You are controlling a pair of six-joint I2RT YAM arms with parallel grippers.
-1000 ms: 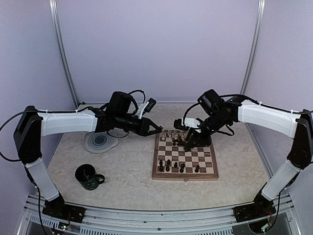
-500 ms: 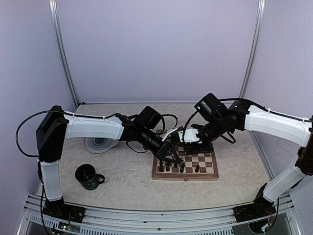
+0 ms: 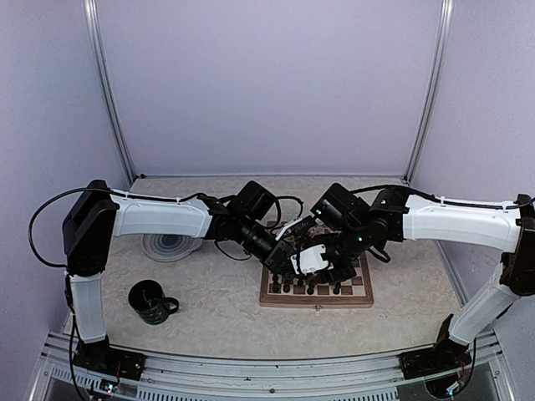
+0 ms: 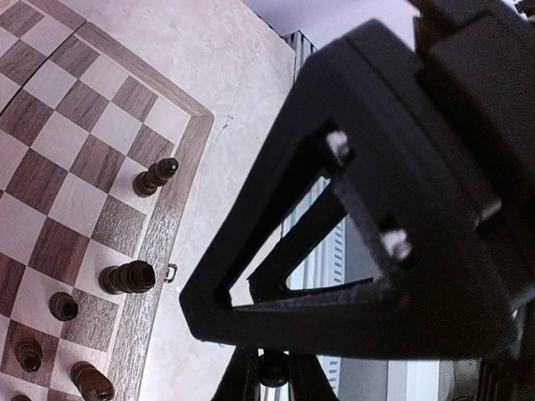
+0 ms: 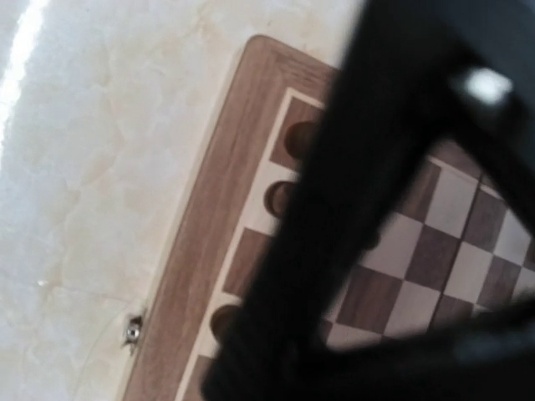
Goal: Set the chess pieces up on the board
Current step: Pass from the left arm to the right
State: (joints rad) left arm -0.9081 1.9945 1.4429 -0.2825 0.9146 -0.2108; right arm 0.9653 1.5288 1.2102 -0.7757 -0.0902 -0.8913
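Where both arms meet: above the chessboard (image 3: 318, 302), on the surface (image 3: 217, 284).
Left gripper (image 4: 273, 378): clenched on a dark chess piece (image 4: 273, 368).
Right gripper (image 3: 319, 267): state cannot be told.
Other dark pieces (image 4: 127, 276): upright along the clasp-side rim.

Brown-and-cream checked board (image 3: 359, 292), dark brown chess pieces (image 4: 127, 277), grey swirled plate (image 3: 167, 245), dark mug (image 3: 152, 302), cream marbled table (image 3: 217, 292).

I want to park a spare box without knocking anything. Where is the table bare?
Bare tabletop lies between the mug and the board, and again right of the board. It is crowded over the board's left half, where the left arm and right arm meet above the dark pieces.
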